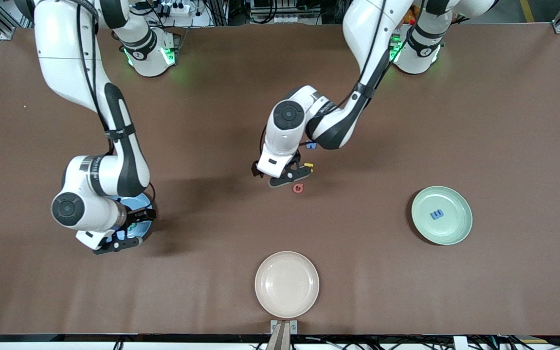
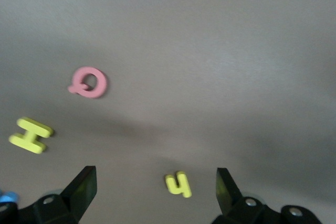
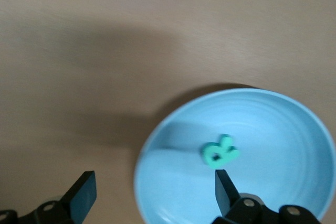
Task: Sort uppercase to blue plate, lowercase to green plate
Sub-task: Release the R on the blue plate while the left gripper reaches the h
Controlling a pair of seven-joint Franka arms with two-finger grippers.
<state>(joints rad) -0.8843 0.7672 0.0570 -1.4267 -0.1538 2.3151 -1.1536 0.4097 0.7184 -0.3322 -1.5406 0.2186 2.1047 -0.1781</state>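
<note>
Left wrist view shows the left gripper (image 2: 152, 190) spread wide and empty over the yellow h (image 2: 178, 184), with the red Q (image 2: 88, 82) and yellow H (image 2: 30, 135) nearby. Over the blue plate (image 3: 283, 124), the right gripper (image 3: 152, 192) gapes wide above the teal R (image 3: 219, 152). A blue letter (image 1: 437, 214) lies in the green plate (image 1: 457, 228).

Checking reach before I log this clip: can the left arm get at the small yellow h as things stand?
Probably yes. The left pincer hangs open right over the h, which lies flat on bare table between its fingers. The H and Q lie apart from it, so nothing blocks a straight descent.
</note>
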